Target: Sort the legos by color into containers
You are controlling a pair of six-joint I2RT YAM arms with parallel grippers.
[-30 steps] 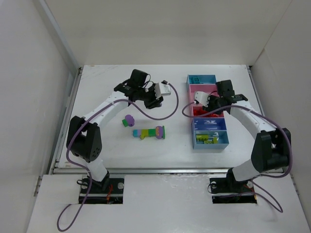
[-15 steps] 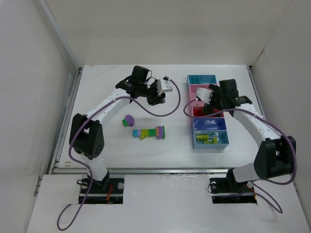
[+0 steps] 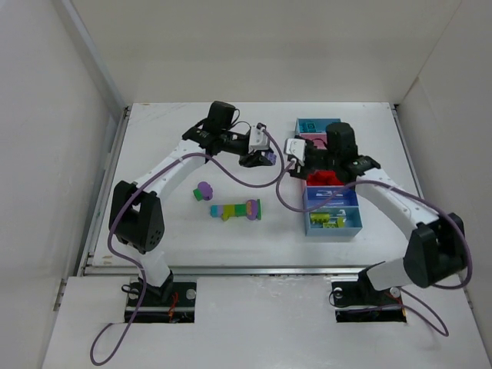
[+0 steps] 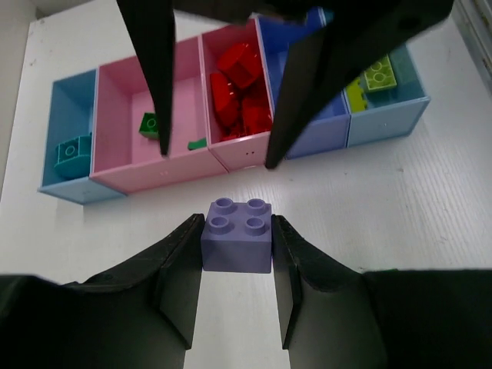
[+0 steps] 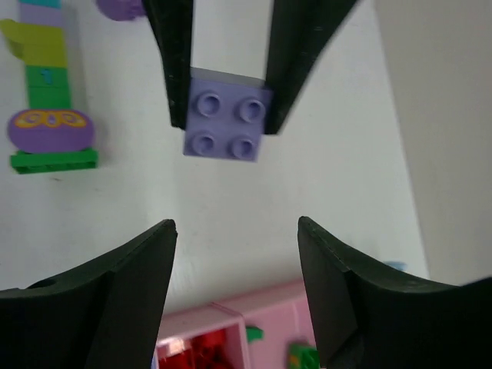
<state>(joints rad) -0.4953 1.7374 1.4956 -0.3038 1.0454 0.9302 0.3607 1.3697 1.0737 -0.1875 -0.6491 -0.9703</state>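
My left gripper (image 4: 237,231) is shut on a purple brick (image 4: 237,244) and holds it over the white table just left of the bin strip (image 4: 154,173). In the top view this gripper (image 3: 264,157) faces my right gripper (image 3: 294,151), which is open and empty a short way from the brick. The right wrist view shows the purple brick (image 5: 224,123) between the left fingers, ahead of my open right gripper (image 5: 237,224). The bins (image 3: 332,231) hold teal, green, red, blue and yellow-green bricks (image 4: 240,86).
A stack of green, yellow-green, teal and purple bricks (image 3: 237,209) and a round purple piece (image 3: 204,190) lie loose on the table left of centre. The stack also shows in the right wrist view (image 5: 44,84). White walls enclose the table.
My left gripper has carried the purple brick to the right, toward the bins. My right gripper has left the red bin and swung left to face it.
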